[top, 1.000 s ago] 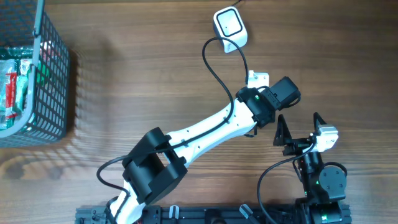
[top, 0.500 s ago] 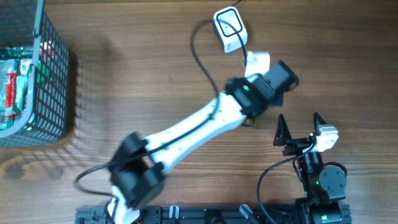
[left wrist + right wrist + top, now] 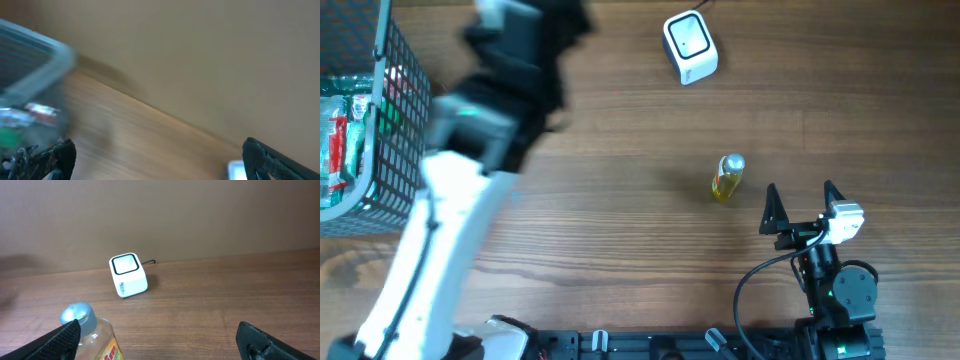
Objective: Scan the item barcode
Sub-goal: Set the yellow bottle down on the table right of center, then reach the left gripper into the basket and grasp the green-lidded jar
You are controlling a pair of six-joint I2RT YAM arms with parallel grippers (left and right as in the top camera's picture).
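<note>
Overhead: bottle stands loose near right gripper, just off its left finger. That gripper is wide open and empty. Left gripper is blurred, wide open, empty, near basket. Scanner sits ahead of right gripper.

- The scanner carries a small dark mark on its front, too small to read.
- The bottle label shows red letters, cut off and unreadable.
</note>
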